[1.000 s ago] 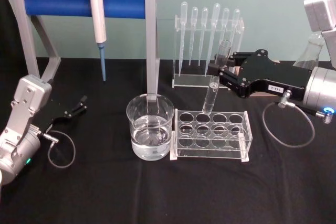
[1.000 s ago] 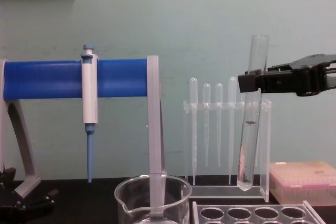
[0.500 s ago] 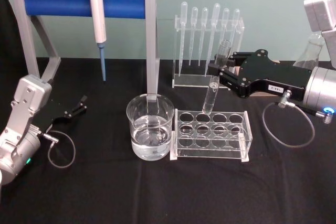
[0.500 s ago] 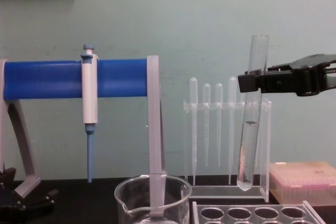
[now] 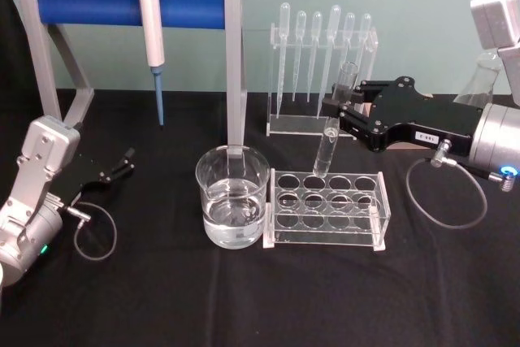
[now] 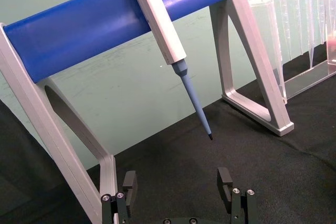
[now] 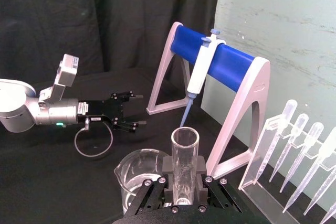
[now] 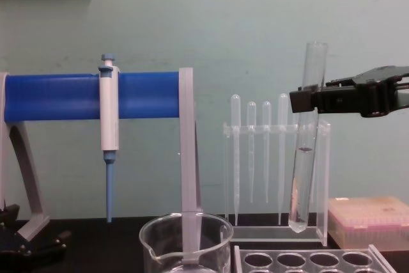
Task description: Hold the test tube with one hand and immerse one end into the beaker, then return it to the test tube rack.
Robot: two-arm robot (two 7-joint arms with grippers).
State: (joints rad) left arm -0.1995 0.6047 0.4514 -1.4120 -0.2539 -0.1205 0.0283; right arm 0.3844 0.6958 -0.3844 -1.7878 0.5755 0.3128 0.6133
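1. Far left, the left gripper (image 5: pixel 123 162) lies parked low on the black bench (image 5: pixel 162 298), well apart from the glassware. The left wrist view shows its fingers spread with nothing between them.
2. At centre, the beaker (image 5: pixel 232 235), partly filled with clear liquid (image 5: pixel 232 213), stands just beside the left end of the test tube rack (image 5: pixel 325 235).
3. Right of centre, the test tube (image 5: pixel 328 144) hangs slightly tilted over the rack's back row, mouth up. The right gripper (image 5: pixel 338 108) is clamped on its upper part.
4. Progress, as I judge it: the tube is in hand and out of the rack. Nothing here settles whether the dip has happened, and the return to the rack is certainly left to do.
5. In the head view the tube's bottom could pass for seated in a hole, but the chest view shows it hanging clear above the rack's top. The right wrist view, looking down the tube's open mouth, shows the jaws pressed to either side of the glass.
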